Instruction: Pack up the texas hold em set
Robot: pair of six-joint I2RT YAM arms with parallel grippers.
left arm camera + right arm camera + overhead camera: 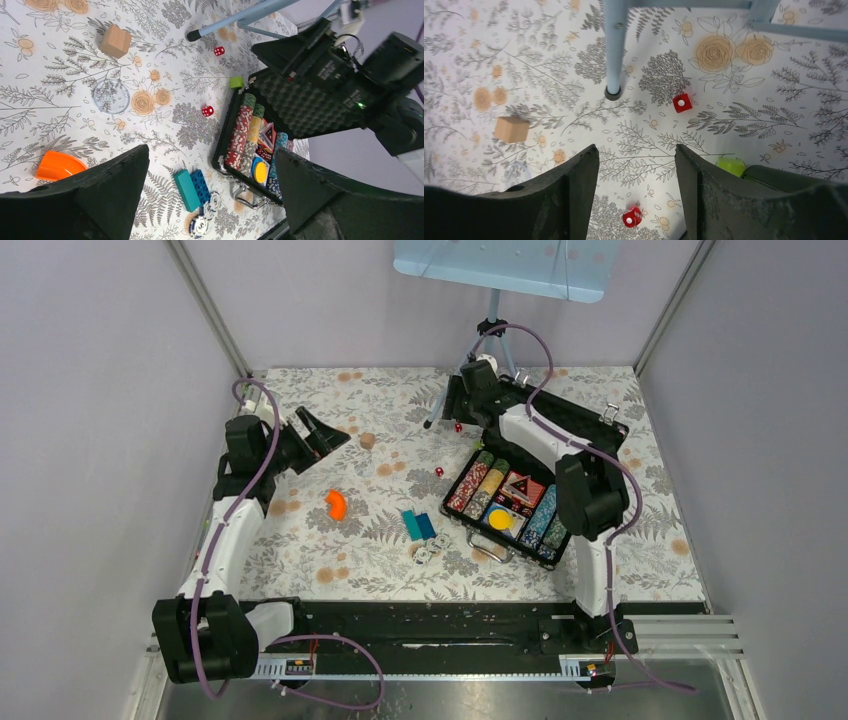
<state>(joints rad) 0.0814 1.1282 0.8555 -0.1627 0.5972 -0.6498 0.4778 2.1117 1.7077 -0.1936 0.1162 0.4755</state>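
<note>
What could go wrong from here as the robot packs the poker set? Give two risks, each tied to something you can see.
1. One red die lies close to the tripod leg; the open right gripper, reaching for it, might knock the leg.
2. The loose chips lie right beside the teal and blue bricks, so a grab there might catch a brick too.

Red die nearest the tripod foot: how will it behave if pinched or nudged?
The red die looks small, hard, cubic: probably rigid and light. Resting flat, it should slide before tumbling. Tiny beside the right claw, so an off-centre pinch might squirt it out.
</note>
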